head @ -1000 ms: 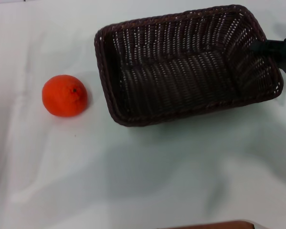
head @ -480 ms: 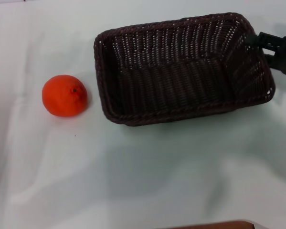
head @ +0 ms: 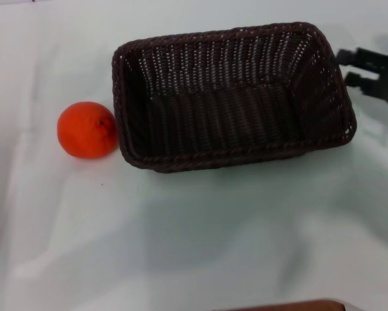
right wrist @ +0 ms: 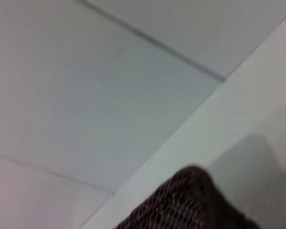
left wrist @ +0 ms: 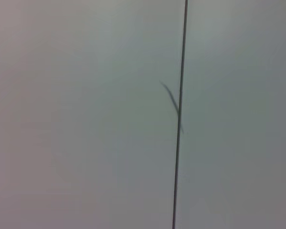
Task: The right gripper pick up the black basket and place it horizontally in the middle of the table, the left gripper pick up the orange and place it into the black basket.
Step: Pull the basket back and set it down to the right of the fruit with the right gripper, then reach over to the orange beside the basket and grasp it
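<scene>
The black basket (head: 232,97) lies lengthwise across the middle of the table, opening up. Its left end is against or just short of the orange (head: 87,129), which sits on the cloth at the left. My right gripper (head: 344,67) is at the right edge of the head view. Its two fingers are spread just outside the basket's right rim and hold nothing. A corner of the basket (right wrist: 190,205) shows in the right wrist view. My left gripper is out of view; its wrist view shows only a pale surface with a thin dark line (left wrist: 180,114).
A white cloth (head: 194,227) covers the table. A brown edge (head: 291,305) shows at the bottom of the head view.
The basket has moved left and turned level until it nearly meets the orange. The right gripper has let go of its right rim and opened. The orange has not moved.
</scene>
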### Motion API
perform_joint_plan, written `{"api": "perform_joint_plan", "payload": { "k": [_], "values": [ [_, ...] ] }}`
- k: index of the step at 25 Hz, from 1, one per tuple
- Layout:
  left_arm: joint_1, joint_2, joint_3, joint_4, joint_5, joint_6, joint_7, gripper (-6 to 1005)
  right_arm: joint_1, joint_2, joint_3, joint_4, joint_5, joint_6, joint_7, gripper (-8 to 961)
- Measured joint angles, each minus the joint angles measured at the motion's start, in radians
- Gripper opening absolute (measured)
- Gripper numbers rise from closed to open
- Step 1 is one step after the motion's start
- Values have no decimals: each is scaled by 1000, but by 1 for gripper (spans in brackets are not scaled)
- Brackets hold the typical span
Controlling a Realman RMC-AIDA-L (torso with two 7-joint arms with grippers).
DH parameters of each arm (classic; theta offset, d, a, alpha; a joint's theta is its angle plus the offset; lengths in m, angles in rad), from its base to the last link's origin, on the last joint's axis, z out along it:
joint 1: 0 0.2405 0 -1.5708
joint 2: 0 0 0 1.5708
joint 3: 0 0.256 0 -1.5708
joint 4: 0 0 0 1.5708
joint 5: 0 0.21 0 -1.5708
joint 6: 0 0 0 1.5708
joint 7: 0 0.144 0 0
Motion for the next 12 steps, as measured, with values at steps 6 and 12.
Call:
{"api": "perform_joint_plan", "payload": {
  "k": [6, 12],
  "values": [
    [8, -3, -22, 10, -20, -1, -81, 846, -26, -8, 153, -106, 2, 100, -8, 756],
    [5, 84, 132, -12, 102, 64, -183, 842, -25, 3, 323, -178, 70, 189, -153, 754]
  ]
}}
